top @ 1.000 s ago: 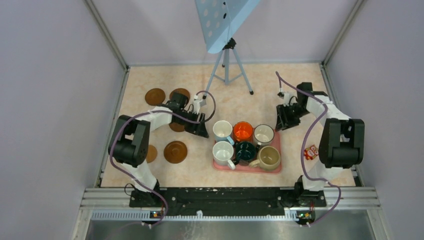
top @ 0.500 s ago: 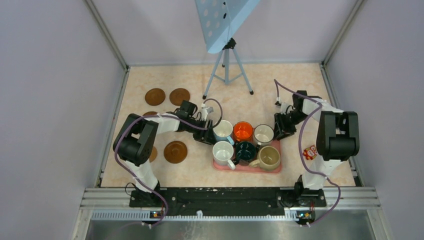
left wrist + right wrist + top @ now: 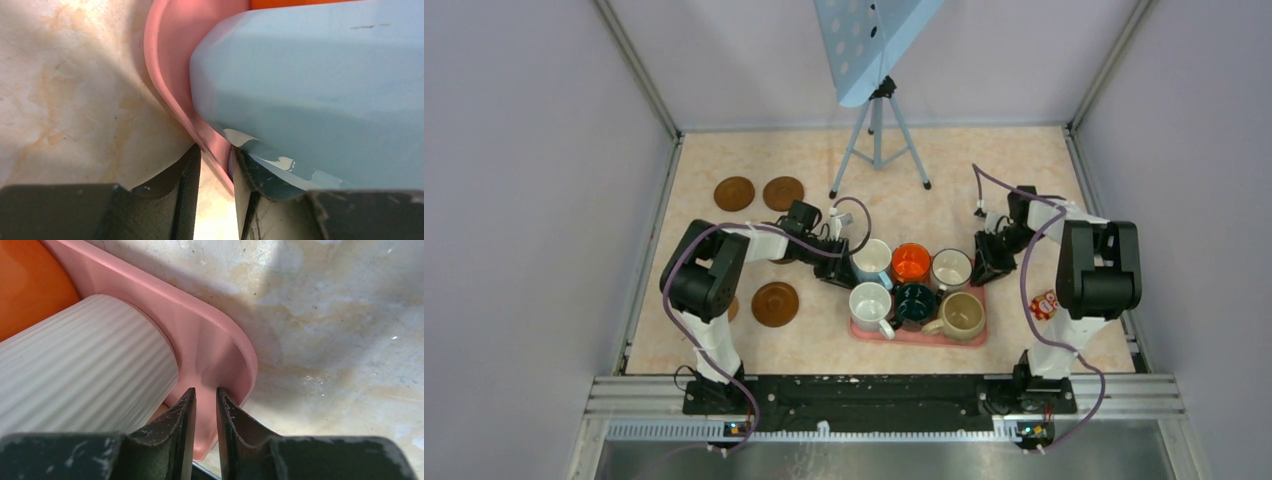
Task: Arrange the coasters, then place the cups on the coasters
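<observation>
Fingers (image 3: 187, 200) of the left gripper (image 3: 215, 167) straddle the raised rim of the pink tray (image 3: 170, 60) at its far-left corner. The inner finger lies against the rim, but a sliver of table shows on the outer side, so I cannot tell whether that pinch is firm. The right gripper (image 3: 205, 397) is still part open at the same rim at the rounded far-right corner, pink showing in the narrow slot between its jaws. By my reading the task is in its early part. The coasters (image 3: 775, 303) lie loose on the table (image 3: 984, 170) left of the tray, two side by side farther back and others closer in, partly hidden by the left arm, and none bears a cup. All six cups sit in the tray in two rows of three. The far row holds a light-blue mug (image 3: 310, 75) just beside the left fingers, an orange mug (image 3: 910, 262), and a ribbed white mug (image 3: 85, 365) beside the right fingers. The near row holds a white mug (image 3: 869, 303), a dark green mug (image 3: 914, 303) and a beige mug (image 3: 964, 315). Every cup has yet to reach a coaster.
</observation>
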You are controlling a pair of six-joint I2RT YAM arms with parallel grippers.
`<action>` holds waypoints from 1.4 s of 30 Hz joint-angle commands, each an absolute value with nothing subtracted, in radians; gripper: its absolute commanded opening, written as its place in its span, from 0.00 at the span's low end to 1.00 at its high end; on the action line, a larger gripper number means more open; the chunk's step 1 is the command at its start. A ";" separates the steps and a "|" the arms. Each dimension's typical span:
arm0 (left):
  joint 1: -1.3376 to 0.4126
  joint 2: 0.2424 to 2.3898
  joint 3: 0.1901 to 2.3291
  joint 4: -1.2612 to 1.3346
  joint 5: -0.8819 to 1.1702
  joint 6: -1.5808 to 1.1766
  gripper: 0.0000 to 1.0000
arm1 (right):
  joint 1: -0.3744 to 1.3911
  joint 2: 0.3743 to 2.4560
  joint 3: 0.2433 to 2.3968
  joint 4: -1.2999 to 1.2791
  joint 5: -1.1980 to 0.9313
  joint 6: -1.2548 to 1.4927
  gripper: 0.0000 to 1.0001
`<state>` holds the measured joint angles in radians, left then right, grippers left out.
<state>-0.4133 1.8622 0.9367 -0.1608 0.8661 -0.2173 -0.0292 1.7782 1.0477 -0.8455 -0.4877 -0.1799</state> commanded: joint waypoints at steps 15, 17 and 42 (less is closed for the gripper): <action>-0.418 1.896 0.945 -0.163 0.760 -0.182 0.39 | -0.053 1.663 1.074 -0.905 -0.284 -0.250 0.38; -0.418 1.899 0.946 -0.160 0.762 -0.184 0.39 | -0.045 1.683 1.075 -0.886 -0.323 -0.234 0.38; -0.331 1.939 1.025 -0.191 0.752 -0.163 0.07 | 0.066 1.878 1.136 -0.754 -0.561 -0.143 0.00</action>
<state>-0.3836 1.9079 0.9894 -0.2420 0.8700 -0.2153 -0.0082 1.8160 1.1080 -0.8799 -0.3706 -0.1646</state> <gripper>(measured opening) 0.153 0.042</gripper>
